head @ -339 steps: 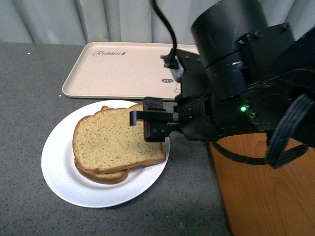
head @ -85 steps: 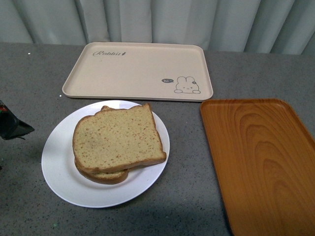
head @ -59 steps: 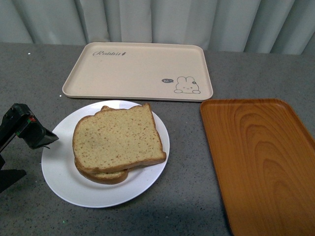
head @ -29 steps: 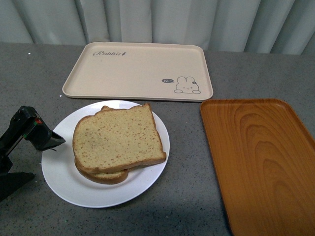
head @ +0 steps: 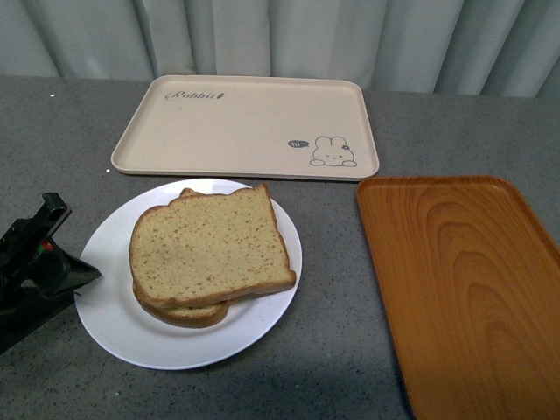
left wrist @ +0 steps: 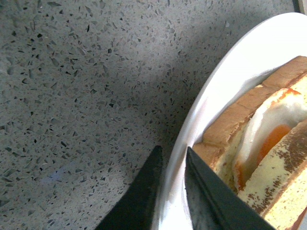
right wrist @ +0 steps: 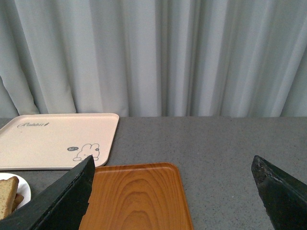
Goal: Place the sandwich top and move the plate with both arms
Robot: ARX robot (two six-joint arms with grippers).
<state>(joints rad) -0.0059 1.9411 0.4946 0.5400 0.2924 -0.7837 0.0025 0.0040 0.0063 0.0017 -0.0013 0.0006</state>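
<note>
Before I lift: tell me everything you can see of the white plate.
The plate is round, white, shallow, smooth-looking, lying flat on the grey speckled counter in front of the beige tray. It carries the sandwich top stacked over an egg-bearing slice. The left gripper straddles its left rim, one finger each side; clamping unclear.

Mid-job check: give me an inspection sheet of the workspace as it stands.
Surface: grey speckled countertop.
Job's things: tan bread slice tops egg-bearing slice on round white plate.
Clutter: beige rabbit-print tray beyond plate; orange wood-grain tray to its right.
Grippers: left gripper shut on plate's left rim; right gripper open, holding nothing.
Cables: nothing seen.
Surroundings: pale grey curtain behind counter.
</note>
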